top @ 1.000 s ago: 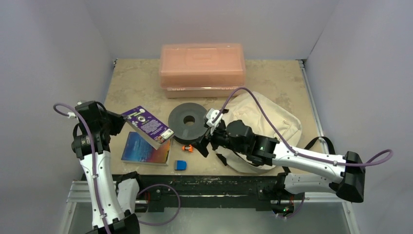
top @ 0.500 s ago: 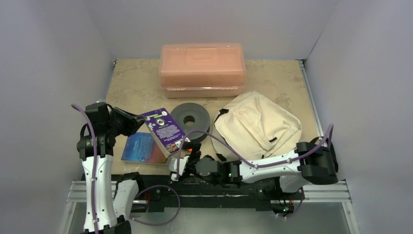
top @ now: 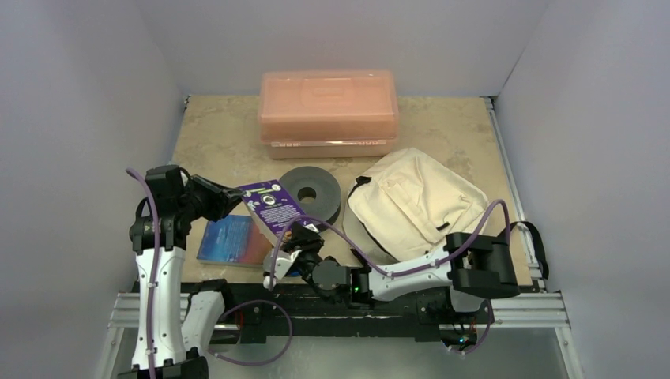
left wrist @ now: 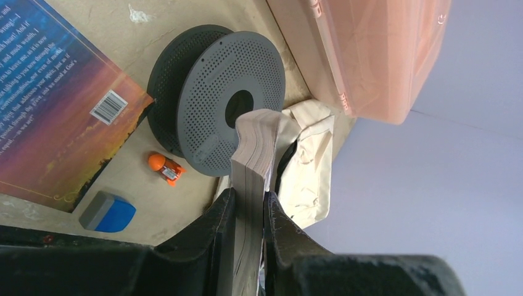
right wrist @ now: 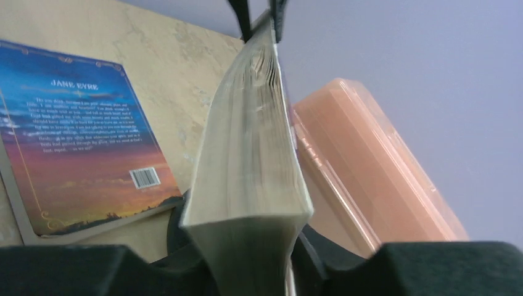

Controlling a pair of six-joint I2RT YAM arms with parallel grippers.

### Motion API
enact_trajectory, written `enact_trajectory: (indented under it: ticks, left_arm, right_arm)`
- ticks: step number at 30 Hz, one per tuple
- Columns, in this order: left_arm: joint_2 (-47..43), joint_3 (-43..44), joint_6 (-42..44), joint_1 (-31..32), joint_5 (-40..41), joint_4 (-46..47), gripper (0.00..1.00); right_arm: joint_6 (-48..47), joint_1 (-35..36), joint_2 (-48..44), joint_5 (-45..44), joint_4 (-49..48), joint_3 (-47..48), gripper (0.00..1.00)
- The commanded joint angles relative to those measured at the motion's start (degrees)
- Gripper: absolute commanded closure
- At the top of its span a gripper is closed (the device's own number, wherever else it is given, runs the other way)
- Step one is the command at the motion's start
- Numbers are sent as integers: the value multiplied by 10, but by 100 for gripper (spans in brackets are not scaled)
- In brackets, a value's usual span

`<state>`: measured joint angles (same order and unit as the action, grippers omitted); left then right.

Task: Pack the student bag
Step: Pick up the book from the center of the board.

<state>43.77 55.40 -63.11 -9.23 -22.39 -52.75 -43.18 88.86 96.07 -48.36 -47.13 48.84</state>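
**A:** Two books on view, yes?

**B:** Yes. Jane Eyre (right wrist: 80,135) lies flat with its back cover up, at lower left of the overhead frame. A purple paperback (top: 272,209) is held at a tilt just left of centre.

**A:** What holds it?

**B:** The left tool (left wrist: 248,200) pinches it, one finger pressed on each cover. The right tool (right wrist: 250,265) sits at the opposite end with a finger on either side of the page block. Whether it presses, I cannot tell.

**A:** And the student bag?

**B:** The student bag (top: 415,201) lies on the desk (top: 450,126) right of centre. It is cream, just beside a grey perforated disc (top: 310,192).

**A:** Anything else?

**B:** A salmon-pink plastic box (top: 328,106) stands at upper centre. In the left wrist view, a small orange item (left wrist: 163,168) lies just beside the disc. A blue-and-grey eraser (left wrist: 108,211) lies near it, toward the lower left.
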Motion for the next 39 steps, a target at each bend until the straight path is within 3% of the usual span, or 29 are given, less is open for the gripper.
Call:
enact_trajectory:
  ticks: [1,3,5,7,9,10,14,19,20,23,26,28,32,36,39]
  left_arm:
    - [4,3,-38,5,-34,43,100]
    - [12,3,-37,5,-42,58,97]
    - [25,7,-17,5,-61,77,71]
    - [44,26,17,5,-73,72,41]
    - [59,47,61,5,-84,70,23]
    - [63,60,85,5,-84,66,19]
    - [44,78,182,4,-101,111,16]
    - [-2,0,194,5,-242,337,16]
    - [0,-11,188,6,-267,373,16]
    - [7,-47,162,14,-331,468,16]
    - [14,-60,160,33,-367,505,15]
    - [17,-64,168,50,-380,513,14]
    - [20,-66,207,100,-395,500,14]
    - [19,-63,247,133,-380,463,10]
    - [21,-78,204,142,-424,542,9]
  right_arm:
    - [53,3,-56,33,-16,-4,71]
    - [85,0,-69,43,18,-2,86]
    - [125,-6,-88,56,64,-4,97]
    - [175,-18,-118,74,110,-10,100]
    - [242,-42,-161,116,169,-21,100]
    - [275,-58,-190,147,196,-28,100]
    - [369,-178,-301,376,295,-49,100]
    - [369,-401,-357,706,419,-5,100]
    - [572,-441,-356,770,440,4,100]
    - [742,-558,-349,944,426,20,100]
    - [929,-638,-343,1091,248,-19,100]
    - [1057,-648,-339,1131,121,-36,100]
    - [1106,-649,-329,1142,104,-3,100]
    - [1193,-649,-313,1167,-11,4,100]
    - [1206,-649,-305,1177,-30,11,100]
